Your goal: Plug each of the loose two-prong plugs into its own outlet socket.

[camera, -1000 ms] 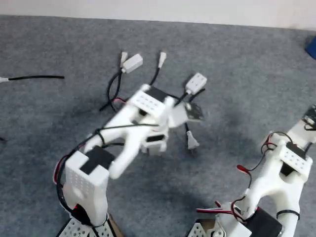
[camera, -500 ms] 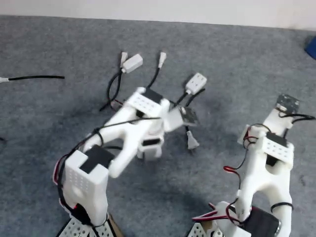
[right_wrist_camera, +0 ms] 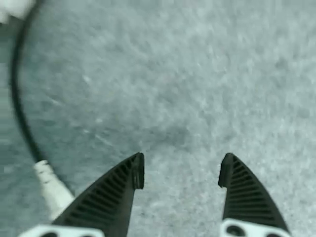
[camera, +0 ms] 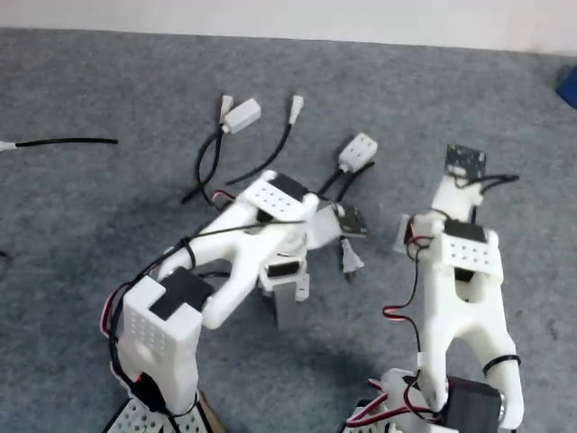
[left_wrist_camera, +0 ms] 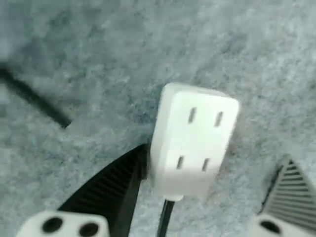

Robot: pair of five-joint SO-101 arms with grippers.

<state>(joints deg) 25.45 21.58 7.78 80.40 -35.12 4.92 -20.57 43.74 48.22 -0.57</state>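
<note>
1. The grey tabletop looks fuzzy, so light parts will likely drag on it rather than skate.
2. The left pincer is spread wide astride a white outlet socket. One finger is just beside its side wall and the other is well apart. The right pincer is partly open, over bare surface, and holds nothing.
3. That outlet socket is probably light, rigid and smooth-sided. It is best clamped across its flat side walls, clear of the slotted face, and its cord may tug.
4. The near plug lies between the arms. It looks small and stiff on a limp cord, so grip the body behind the prongs.
5. The left wrist view gives the slot pairs and the finger spacing, while in the high view the left arm lies across that spot. The high view lays out the back socket, the middle socket and the far plug.
</note>
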